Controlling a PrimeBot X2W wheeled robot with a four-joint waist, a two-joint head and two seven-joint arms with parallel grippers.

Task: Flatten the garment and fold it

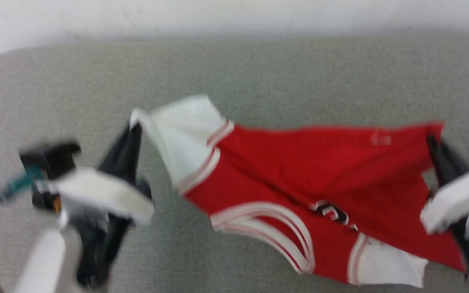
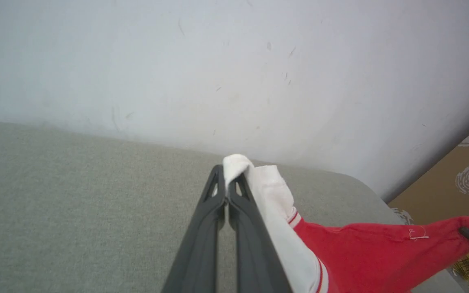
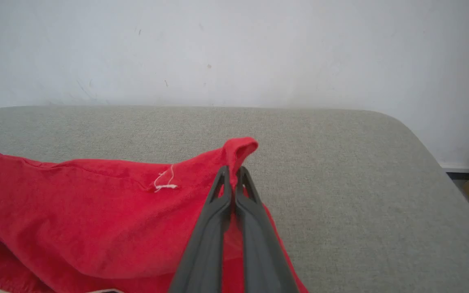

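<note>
The garment (image 1: 307, 179), a red jersey shirt with white sleeves and striped trim, hangs stretched between my two grippers above the grey table. My left gripper (image 1: 134, 126) is shut on the edge of a white sleeve (image 2: 267, 191); its fingertips (image 2: 229, 173) pinch the cloth. My right gripper (image 1: 432, 138) is shut on a red corner of the garment (image 3: 238, 148), pinched at its tips (image 3: 233, 171). The lower part sags toward me, showing the striped collar (image 1: 267, 228), part of a black-and-white emblem (image 1: 334, 213) and the other white sleeve (image 1: 389, 264).
The grey fabric-covered table (image 1: 259, 69) spreads under the garment, with rounded far corners against a white wall (image 3: 234, 49). A cardboard box (image 2: 458, 179) stands beyond the table's right end in the left wrist view.
</note>
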